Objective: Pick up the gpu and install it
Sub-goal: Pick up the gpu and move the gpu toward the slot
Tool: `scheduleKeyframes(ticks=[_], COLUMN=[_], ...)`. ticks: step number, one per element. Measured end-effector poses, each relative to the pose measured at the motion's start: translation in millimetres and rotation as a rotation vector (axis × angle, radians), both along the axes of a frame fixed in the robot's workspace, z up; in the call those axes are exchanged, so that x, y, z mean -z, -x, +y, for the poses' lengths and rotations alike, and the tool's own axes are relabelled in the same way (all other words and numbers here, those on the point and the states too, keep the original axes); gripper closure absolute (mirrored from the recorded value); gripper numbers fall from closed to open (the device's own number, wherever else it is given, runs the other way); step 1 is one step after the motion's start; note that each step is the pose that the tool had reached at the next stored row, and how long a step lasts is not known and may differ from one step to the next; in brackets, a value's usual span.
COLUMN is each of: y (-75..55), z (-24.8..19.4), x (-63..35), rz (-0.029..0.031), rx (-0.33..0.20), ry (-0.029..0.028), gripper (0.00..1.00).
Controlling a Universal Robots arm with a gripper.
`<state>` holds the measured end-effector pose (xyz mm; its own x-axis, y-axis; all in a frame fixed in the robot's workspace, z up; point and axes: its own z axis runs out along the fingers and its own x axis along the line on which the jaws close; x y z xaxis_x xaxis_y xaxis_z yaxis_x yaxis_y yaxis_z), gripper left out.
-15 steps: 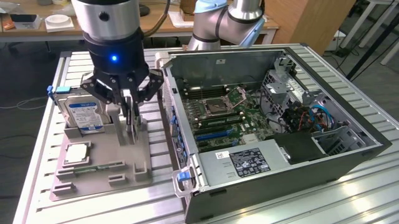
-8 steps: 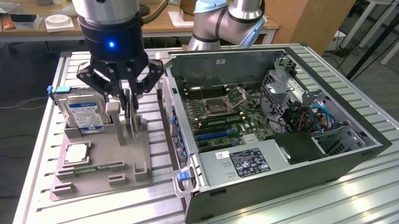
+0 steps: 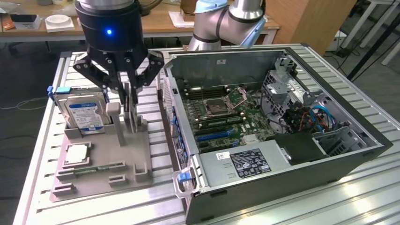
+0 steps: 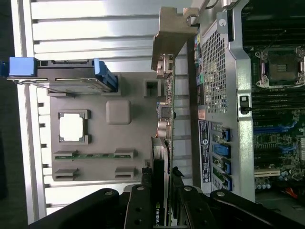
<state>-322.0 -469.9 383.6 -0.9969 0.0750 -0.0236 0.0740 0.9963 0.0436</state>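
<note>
Grasp step, I judge: the gripper point(image 3: 128, 110) pinches the graphics card point(image 4: 164, 114) (upright above the gray holder point(image 3: 125, 157), nine o'clock from the computer case point(image 3: 300, 187), exterior view). Freeing it called for a straight pull.

Exterior camera high, angled down across slatted table point(image 3: 350, 201), parts fixture point(image 3: 93, 185) at eight o'clock, open computer case point(image 3: 312, 176) at three, wrist camera close, straight down past the gripper point(image 4: 164, 171), both sharing fixture and case
</note>
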Motion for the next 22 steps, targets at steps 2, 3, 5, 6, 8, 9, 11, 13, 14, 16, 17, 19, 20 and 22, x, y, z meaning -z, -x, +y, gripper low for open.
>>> scheduleKeyframes(ticks=[2, 3, 5, 6, 8, 9, 11, 13, 14, 16, 17, 19, 20, 22], y=[0.0, 0.0, 0.0, 0.0, 0.0, 0.0, 0.0, 0.0, 0.0, 0.0, 0.0, 0.0, 0.0, -0.1], z=[0.0, 0.0, 0.0, 0.0, 0.0, 0.0, 0.0, 0.0, 0.0, 0.0, 0.0, 0.0, 0.0, 0.0], x=[-3.3, -5.0, -9.2, -11.5, -15.9, -18.0, -21.2, -21.4, -21.4, -21.5, -21.5, -21.5, -21.6, -21.6], rz=[0.0001, 0.0000, 0.0001, 0.0000, 0.0000, 0.0000, 0.0001, -0.0001, -0.0001, 0.0000, 0.0000, 0.0000, 0.0000, 0.0001], rx=[0.000, 0.000, 0.000, 0.000, 0.000, 0.000, 0.000, 0.000, 0.000, 0.000, 0.000, 0.000, 0.000, 0.000], ry=[0.0000, 0.0000, 0.0001, 0.0000, 0.0000, 0.0000, 0.0001, -0.0001, -0.0001, 0.0000, 0.0000, 0.0000, 0.0000, 0.0001], gripper=[0.74, 0.74, 0.74, 0.74, 0.74, 0.74, 0.74, 0.74, 0.74, 0.74, 0.74, 0.74, 0.74, 0.74])
